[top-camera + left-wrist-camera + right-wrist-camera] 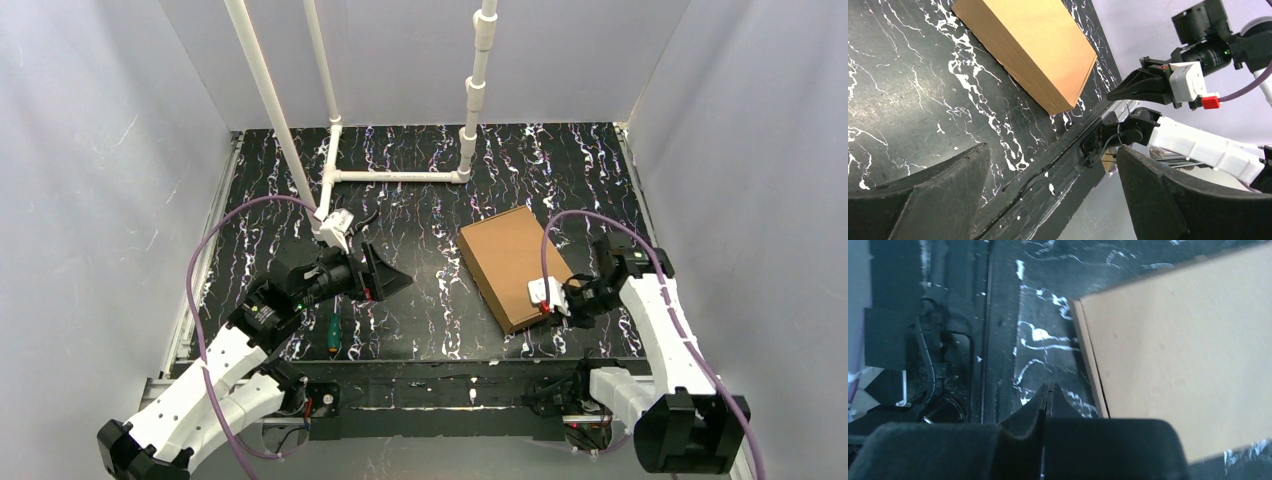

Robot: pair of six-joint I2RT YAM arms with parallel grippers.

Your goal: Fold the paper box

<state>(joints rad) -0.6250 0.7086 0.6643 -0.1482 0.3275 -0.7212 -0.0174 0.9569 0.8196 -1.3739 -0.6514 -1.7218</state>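
paper box [515, 265] lay closed, flat | left gripper [385, 272] splayed, empty, well apart | right gripper [1047, 390] clenched on nothing, just beside box edge — judged: press lid seam flush, avoid shoving

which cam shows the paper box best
Top external: the paper box shows almost whole, a closed flat rectangle lying on the table. The left wrist view catches the box obliquely, its far end cut off by the frame. The right wrist view shows only one blurred corner area.

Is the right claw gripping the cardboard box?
No, the right gripper has its fingers pressed together on nothing, just beside the paper box.
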